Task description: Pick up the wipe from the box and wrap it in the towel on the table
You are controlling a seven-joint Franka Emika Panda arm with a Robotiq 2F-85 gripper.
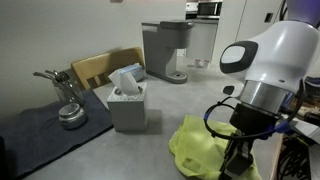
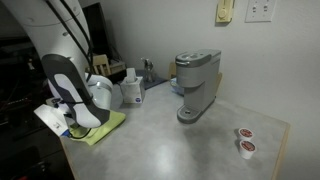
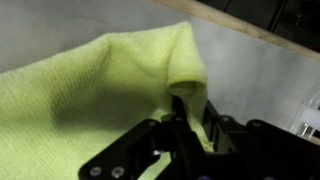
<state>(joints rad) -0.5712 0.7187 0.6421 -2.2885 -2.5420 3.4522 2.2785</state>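
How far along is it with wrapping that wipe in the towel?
Done: unclear. No wipe shows inside the yellow-green cloth towel, and a white wipe pokes out of the grey tissue box. In hand: the gripper pinches a raised towel fold. Left: finishing the wrap.

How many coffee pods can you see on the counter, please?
2: one pod beside the coffee machine, another just nearer the camera; others may be hidden.
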